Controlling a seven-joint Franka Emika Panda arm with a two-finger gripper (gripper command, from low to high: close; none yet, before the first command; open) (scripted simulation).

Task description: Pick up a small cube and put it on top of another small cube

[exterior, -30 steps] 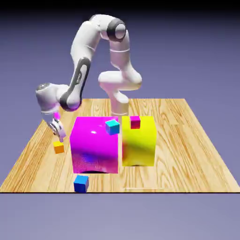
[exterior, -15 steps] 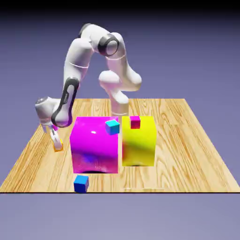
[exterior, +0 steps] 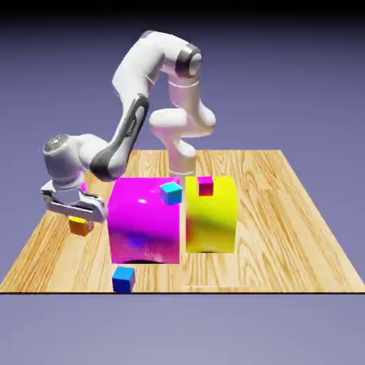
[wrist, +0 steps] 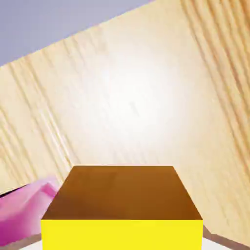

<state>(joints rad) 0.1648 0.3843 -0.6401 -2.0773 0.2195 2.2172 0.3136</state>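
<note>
- gripper (exterior: 78, 218) is clamped on the orange cube (exterior: 79, 226), left of the magenta block (exterior: 144, 220)
- I'd lift it straight, clear of the block, grip firm

This is a computer-rendered test scene, not a lived-in room. A bare wooden table (exterior: 285, 214) floats before a flat blue-violet backdrop (exterior: 299, 71), and on it stand only a white robot arm (exterior: 135, 107) and plain, glossy coloured blocks (exterior: 210, 214).
</note>
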